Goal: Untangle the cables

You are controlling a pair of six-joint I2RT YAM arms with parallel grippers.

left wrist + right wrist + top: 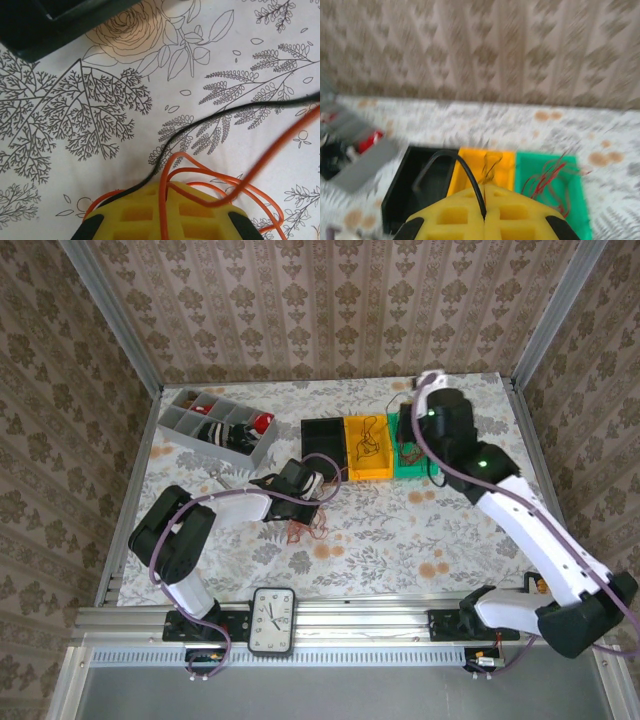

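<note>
Left gripper [162,192]: yellow fingers pressed together low over the floral tablecloth [260,45]. One strand of the orange cable [280,149] runs straight down the seam between them, pinched there. The rest of it loops on the cloth just beyond and to the right of the fingertips. A dark cable [215,116] comes in from the right across the cloth and ends at the edge of the left fingertip; cannot tell whether it is clamped too. Corner of the black bin [45,25] lies well off, up and left.

Top view: left gripper [300,483] sits mid-table, in front of the black bin [322,428]. The orange bundle [305,530] lies on the cloth just on its near side.

Right gripper [484,192]: fingers closed on a black cable [470,176], which rises from the seam and arcs left over the black bin [400,195]. Ahead of the fingertips, yellow bin [470,160] with a thin brown cable [490,167]; to its right, green bin [580,200] holding red cables [545,182].
</note>
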